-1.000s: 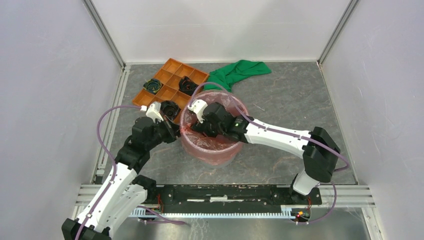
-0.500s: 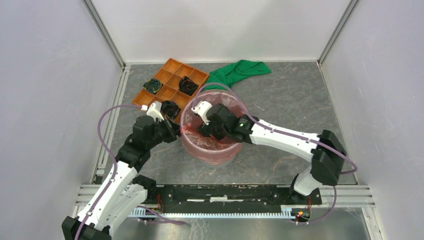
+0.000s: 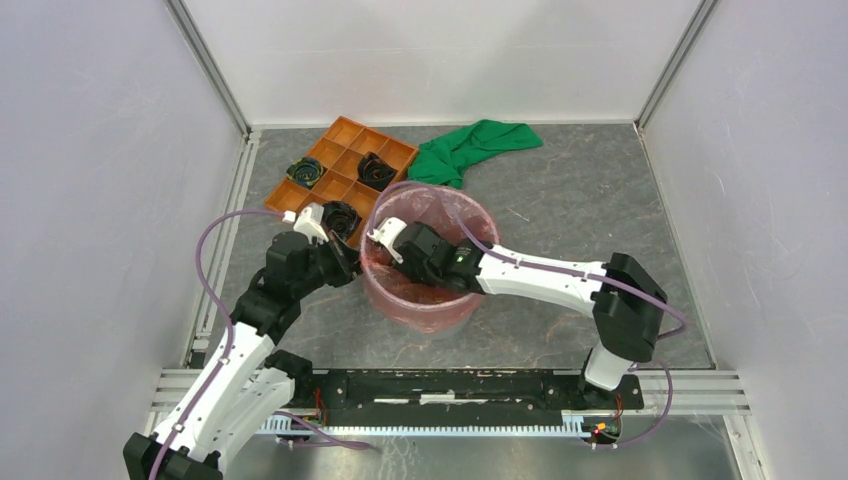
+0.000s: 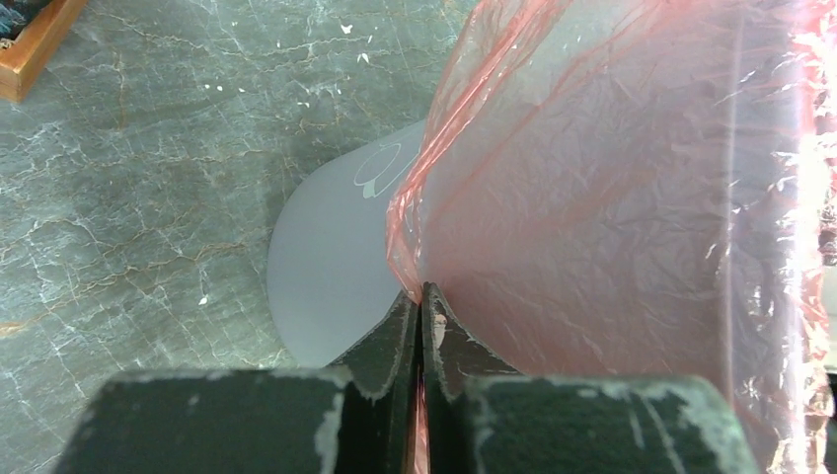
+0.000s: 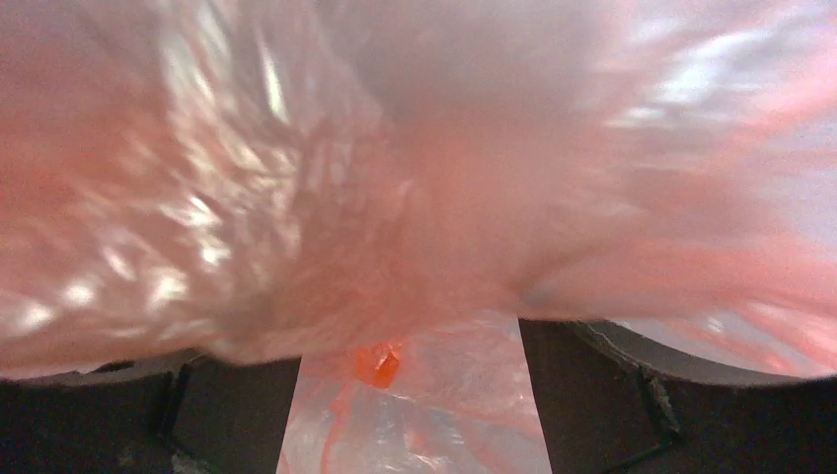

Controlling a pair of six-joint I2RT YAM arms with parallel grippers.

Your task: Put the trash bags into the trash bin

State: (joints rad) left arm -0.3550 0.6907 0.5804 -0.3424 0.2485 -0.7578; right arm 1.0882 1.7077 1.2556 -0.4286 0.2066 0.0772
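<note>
Top external view: the red-pink trash bag (image 3: 455, 212) lines the round trash bin (image 3: 420, 318) on the desk (image 3: 580, 230). My left pincer (image 4: 421, 301) is clamped shut on the bag's edge at the bin's left rim. My right pincer (image 5: 410, 390), nearer the loose film, is down inside the bin, jaws wide apart, gripping nothing.

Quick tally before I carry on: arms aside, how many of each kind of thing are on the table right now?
pink trash bag: 1
trash bin: 1
orange tray: 1
green cloth: 1
black items in the tray: 3, one partly hidden by the left arm
Total: 7
</note>
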